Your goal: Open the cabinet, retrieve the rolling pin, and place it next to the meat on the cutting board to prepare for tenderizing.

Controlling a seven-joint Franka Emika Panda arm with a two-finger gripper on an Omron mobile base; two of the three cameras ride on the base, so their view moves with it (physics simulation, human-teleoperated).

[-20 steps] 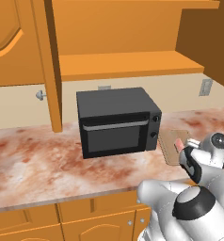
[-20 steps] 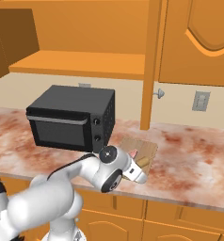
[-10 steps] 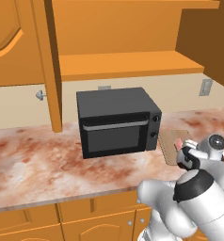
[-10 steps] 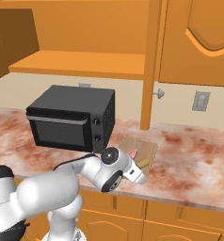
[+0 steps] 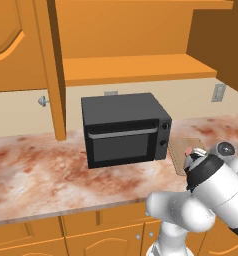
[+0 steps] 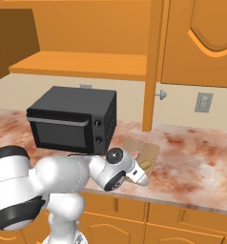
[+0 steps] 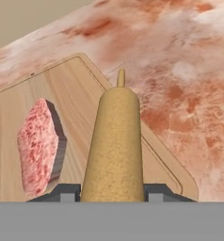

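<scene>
Reddish marbled countertop (image 5: pixel 36 170) is running the width of the kitchen, backed by a beige wall and fronted by orange base cabinets (image 5: pixel 66 235). Above it the cabinet (image 5: pixel 136 45) is standing open, its doors swung wide and its shelf (image 5: pixel 136 67) showing bare wood. Under the shelf a black microwave (image 5: pixel 125 129) is sitting toward the back of the counter. Just beside the microwave's knob side, the cutting board (image 6: pixel 146 151) is lying flat near the counter's front edge, with open marbled surface stretching away beyond it.

On the hand camera, the gripper (image 7: pixel 112 190) is clasping the rolling pin (image 7: pixel 115 146) between its two dark fingertips (image 7: pixel 67 192), the wooden cylinder pointing away along the view with its knob handle at the far end. The pin is hanging over the board's rounded-corner side, close to that edge. The meat (image 7: pixel 38 147) is resting on the board just beside the pin, apart from it, with a strip of bare board between them.
</scene>
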